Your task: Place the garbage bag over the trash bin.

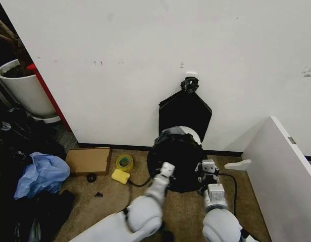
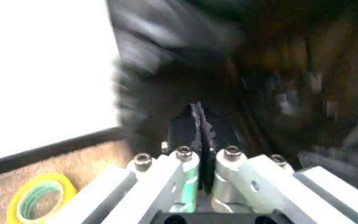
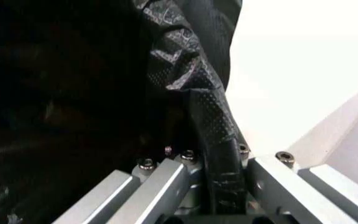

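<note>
We have the garbage bag (image 1: 176, 159) pulled over most of the mouth of the trash bin (image 1: 192, 133), which stands on the floor against the white wall (image 1: 145, 60); only a crescent of the bin's cream-white rim shows at the back, where the plastic has not yet come down. Our left gripper (image 1: 164, 174) sits at the near left flank of the bag, its jaws pressed together on a thin fold of black film. Our right gripper (image 1: 208, 170) is at the bag's right side, and its jaws pinch a thicker, textured pleat of the sack. We judge the two grips are set on opposite sides so that the mouth stays stretched wide and can be drawn evenly down the tapering wall.

Behind the bin a flat matte-black bundle (image 1: 186, 112) with a knotted top hangs on the wall, close enough to be confused with our bag. To the left on the floor lie a yellow sponge (image 1: 120, 176), a roll of yellow tape (image 1: 124, 162), a cardboard piece (image 1: 88, 160) and a blue plastic bag (image 1: 42, 174). A white panel (image 1: 284, 166) stands just right of our right arm and narrows the room to swing; a dark cable (image 1: 231, 184) trails beside the bin
</note>
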Motion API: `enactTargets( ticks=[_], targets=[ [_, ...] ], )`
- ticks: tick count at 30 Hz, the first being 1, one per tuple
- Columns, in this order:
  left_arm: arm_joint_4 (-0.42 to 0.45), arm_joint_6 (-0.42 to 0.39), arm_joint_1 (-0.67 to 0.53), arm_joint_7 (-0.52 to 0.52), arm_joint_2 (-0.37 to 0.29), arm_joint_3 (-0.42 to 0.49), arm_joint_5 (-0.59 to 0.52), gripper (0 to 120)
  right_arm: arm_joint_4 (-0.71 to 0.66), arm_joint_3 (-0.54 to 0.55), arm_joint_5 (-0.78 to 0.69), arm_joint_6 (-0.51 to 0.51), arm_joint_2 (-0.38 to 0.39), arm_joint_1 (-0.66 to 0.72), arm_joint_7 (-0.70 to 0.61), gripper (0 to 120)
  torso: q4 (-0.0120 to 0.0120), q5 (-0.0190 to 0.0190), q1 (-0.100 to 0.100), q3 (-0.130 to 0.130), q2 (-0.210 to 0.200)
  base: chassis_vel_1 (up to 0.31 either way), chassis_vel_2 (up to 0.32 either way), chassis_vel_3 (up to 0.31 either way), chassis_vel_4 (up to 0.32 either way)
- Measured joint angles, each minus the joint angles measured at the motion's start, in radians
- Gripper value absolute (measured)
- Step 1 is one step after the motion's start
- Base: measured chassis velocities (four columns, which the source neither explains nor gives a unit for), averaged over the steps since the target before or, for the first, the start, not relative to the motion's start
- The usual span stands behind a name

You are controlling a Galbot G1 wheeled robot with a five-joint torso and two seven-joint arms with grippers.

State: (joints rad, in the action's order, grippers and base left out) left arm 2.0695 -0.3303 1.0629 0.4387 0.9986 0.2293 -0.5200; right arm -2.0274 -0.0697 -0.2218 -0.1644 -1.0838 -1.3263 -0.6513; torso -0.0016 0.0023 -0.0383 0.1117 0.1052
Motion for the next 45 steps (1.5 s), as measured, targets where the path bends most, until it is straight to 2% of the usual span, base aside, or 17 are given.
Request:
enactTargets(
  ticks=[4,6,8,12,13,14,20,22,26,30,32,34,45],
  targets=[
    [0.074,0.177,0.112,-0.323,-0.092,-0.284,-0.153,19,0.039,-0.015,-0.023,0.089,-0.004,0.001,0.074,0,0.0,-0.0001,0.0,0.0,0.0,0.0,0.0,0.0,0.0],
    [0.079,0.191,0.115,-0.348,-0.104,-0.303,-0.173,21,0.044,-0.015,-0.023,0.108,-0.005,-0.001,0.088,0,-0.0002,0.0,0.0,0.0,0.0,0.0,0.0,0.0,0.0],
    [0.091,0.216,0.118,-0.412,-0.143,-0.341,-0.251,31,0.06,-0.016,0.004,0.179,-0.006,-0.012,0.144,0,-0.0002,0.0,0.0,0.0,0.0,0.0,0.0,0.0,0.0],
    [0.088,0.226,0.1,-0.478,-0.163,-0.355,-0.31,45,0.062,-0.013,0.052,0.249,-0.007,-0.03,0.198,0,-0.0004,0.0001,0.0,0.0,0.0,0.0,0.0,0.0,0.0],
    [0.081,0.228,0.091,-0.496,-0.163,-0.356,-0.314,50,0.061,-0.012,0.076,0.266,-0.008,-0.036,0.211,0,-0.0004,0.0001,0.0,0.0,0.0,0.0,0.0,0.0,0.0],
    [0.081,0.228,0.091,-0.496,-0.163,-0.356,-0.314,50,0.061,-0.012,0.076,0.266,-0.008,-0.036,0.211,0,-0.0004,0.0001,0.0,0.0,0.0,0.0,0.0,0.0,0.0],
    [0.024,0.26,0.065,-0.631,-0.159,-0.423,-0.311,78,0.047,-0.021,0.203,0.321,-0.005,-0.068,0.236,0,-0.0004,0.0002,0.0,0.0,0.0,0.0,0.0,0.0,0.0],
    [0.021,0.26,0.065,-0.638,-0.159,-0.429,-0.31,78,0.045,-0.022,0.206,0.323,-0.005,-0.069,0.236,0,-0.0004,0.0002,0.0,0.0,0.0,0.0,0.0,0.0,0.0],
    [-0.023,0.275,0.057,-0.716,-0.162,-0.464,-0.272,97,0.03,-0.03,0.278,0.357,0.001,-0.092,0.242,0,-0.0004,0.0002,0.0,0.0,0.0,0.0,0.0,0.0,0.0],
    [-0.045,0.282,0.053,-0.765,-0.161,-0.478,-0.24,100,0.019,-0.03,0.311,0.365,0.002,-0.098,0.243,0,-0.0005,0.0003,0.0,0.0,0.0,0.0,0.0,0.0,0.0],
    [-0.076,0.299,0.051,-0.847,-0.159,-0.503,-0.189,100,0.007,-0.03,0.329,0.37,0.003,-0.102,0.243,0,-0.0004,0.0003,0.0,0.0,0.0,0.0,0.0,0.0,0.0],
    [-0.089,0.312,0.052,-0.873,-0.157,-0.515,-0.175,100,0.003,-0.029,0.336,0.371,0.003,-0.103,0.244,0,-0.0003,0.0002,0.0,0.0,0.0,0.0,0.0,0.0,0.0],
    [-0.14,0.325,0.036,-0.836,-0.145,-0.547,-0.181,100,-0.026,-0.013,0.336,0.374,0.003,-0.117,0.251,0,-0.0003,0.0004,0.0,0.0,0.0,0.0,0.0,0.0,0.0]
  ],
)
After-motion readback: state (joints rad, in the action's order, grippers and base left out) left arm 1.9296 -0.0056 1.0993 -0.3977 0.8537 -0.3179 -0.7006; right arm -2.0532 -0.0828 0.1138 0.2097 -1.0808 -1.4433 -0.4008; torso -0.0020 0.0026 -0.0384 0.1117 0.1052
